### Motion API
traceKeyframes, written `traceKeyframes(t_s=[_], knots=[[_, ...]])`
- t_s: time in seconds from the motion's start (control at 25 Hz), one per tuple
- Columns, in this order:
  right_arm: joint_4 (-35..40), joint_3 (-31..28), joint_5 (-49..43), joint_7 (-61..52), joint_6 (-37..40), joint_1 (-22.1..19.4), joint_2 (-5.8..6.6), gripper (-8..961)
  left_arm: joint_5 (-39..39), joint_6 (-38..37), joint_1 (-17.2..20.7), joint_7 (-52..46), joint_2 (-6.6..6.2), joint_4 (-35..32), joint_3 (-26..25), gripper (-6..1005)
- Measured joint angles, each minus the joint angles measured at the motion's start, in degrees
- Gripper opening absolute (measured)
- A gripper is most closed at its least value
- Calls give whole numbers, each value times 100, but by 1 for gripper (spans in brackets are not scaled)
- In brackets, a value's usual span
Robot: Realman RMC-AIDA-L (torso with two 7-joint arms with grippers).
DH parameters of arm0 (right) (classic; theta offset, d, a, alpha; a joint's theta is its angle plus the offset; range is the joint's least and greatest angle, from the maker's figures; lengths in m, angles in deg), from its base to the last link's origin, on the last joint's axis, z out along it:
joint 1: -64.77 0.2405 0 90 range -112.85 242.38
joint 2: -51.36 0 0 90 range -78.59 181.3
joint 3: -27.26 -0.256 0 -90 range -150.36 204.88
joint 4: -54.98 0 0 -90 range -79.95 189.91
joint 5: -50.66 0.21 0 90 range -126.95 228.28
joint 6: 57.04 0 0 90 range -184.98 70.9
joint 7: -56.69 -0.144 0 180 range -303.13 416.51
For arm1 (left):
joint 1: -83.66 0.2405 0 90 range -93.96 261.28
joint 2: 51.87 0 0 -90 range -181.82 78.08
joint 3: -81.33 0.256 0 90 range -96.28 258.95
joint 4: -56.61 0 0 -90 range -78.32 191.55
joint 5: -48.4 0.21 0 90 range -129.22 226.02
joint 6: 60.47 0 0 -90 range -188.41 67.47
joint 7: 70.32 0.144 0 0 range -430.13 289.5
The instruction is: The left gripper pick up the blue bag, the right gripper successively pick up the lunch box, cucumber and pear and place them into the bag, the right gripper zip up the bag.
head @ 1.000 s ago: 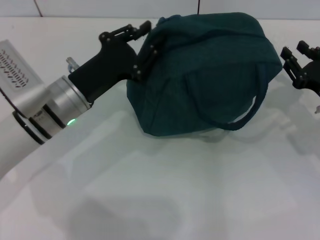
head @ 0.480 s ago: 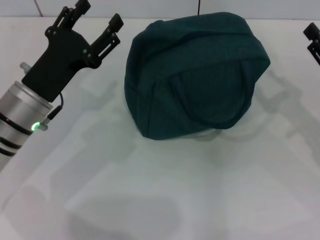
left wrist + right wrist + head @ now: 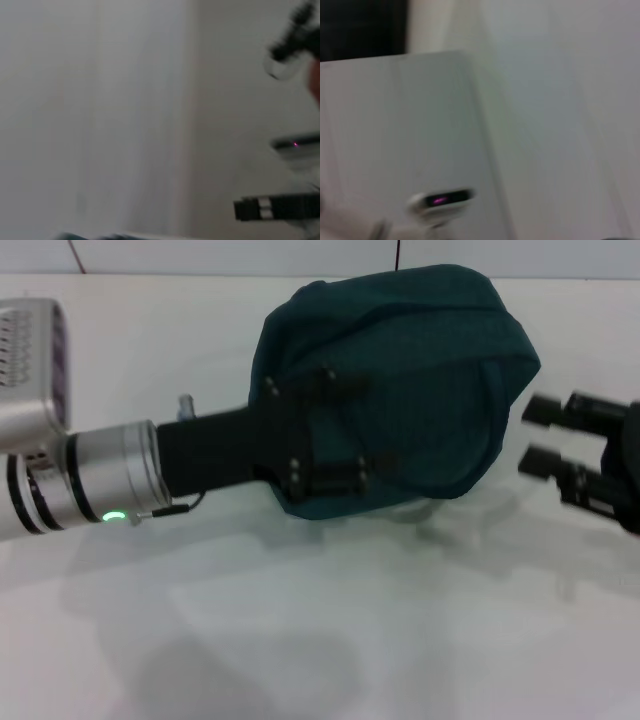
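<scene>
1. The setting looks like a robot test bench in a lab rather than a home: the work surface is a plain white table (image 3: 330,640), glossy enough to show soft reflections.
2. Behind the table runs a pale wall (image 3: 200,255) with thin dark seams, like panels or tiles.
3. The wrist views show only blurred pale surfaces and a few dark, unidentifiable shapes, one with a small magenta light (image 3: 440,200).
4. Nothing domestic or decorative appears, so the exact kind of room cannot be told.
</scene>
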Motion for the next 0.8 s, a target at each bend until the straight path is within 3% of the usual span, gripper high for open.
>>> traceKeyframes(t_s=[0.24, 0.8], knots=[[-34, -11, -351, 51, 189, -134, 72, 513, 479, -25, 15, 30, 71, -125, -3, 829], [-157, -21, -586, 187, 124, -133, 300, 513, 517, -29, 11, 9, 187, -128, -38, 829]])
